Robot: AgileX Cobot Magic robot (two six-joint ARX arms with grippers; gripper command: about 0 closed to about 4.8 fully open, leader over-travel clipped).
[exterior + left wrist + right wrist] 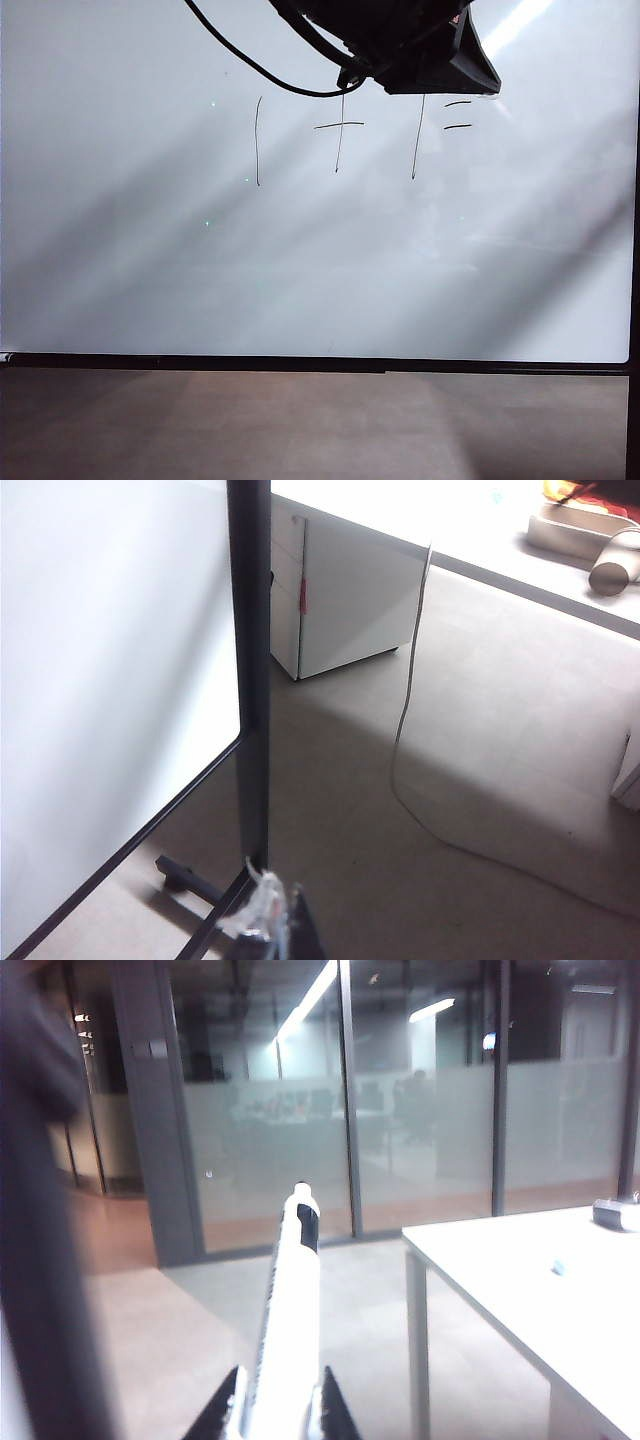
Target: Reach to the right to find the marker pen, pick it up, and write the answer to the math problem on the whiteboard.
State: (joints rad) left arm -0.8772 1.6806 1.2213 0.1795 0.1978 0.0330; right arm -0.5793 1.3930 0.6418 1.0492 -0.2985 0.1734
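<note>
A large glossy whiteboard (150, 260) fills most of the exterior view, its thin black lower edge running across the lower part of the frame above a brown floor (300, 430). In the upper middle of the board sits the math problem (360, 135) in thin black strokes: a tall stroke, a cross, another tall stroke and two short dashes. The space to the right of the dashes is blank. A bulky black arm part (410, 45) with a looping black cable (250, 65) hangs from the top edge of the frame, covering the tops of the middle strokes. In the right wrist view the right pincer (275, 1415) shows at the bottom centre, pinching a white marker pen (285, 1340) with a black band near its far end; the pen points away toward an office glass wall (350, 1140), with a white tabletop (530, 1290) at the right of the frame. In the left wrist view the left pincer (275, 930) is only a sliver at the bottom edge, and I cannot tell whether it is spread or pressed together; beside it stand the board's black side edge, a white cabinet (345, 600) and a grey cord (410, 710) on the floor.
</note>
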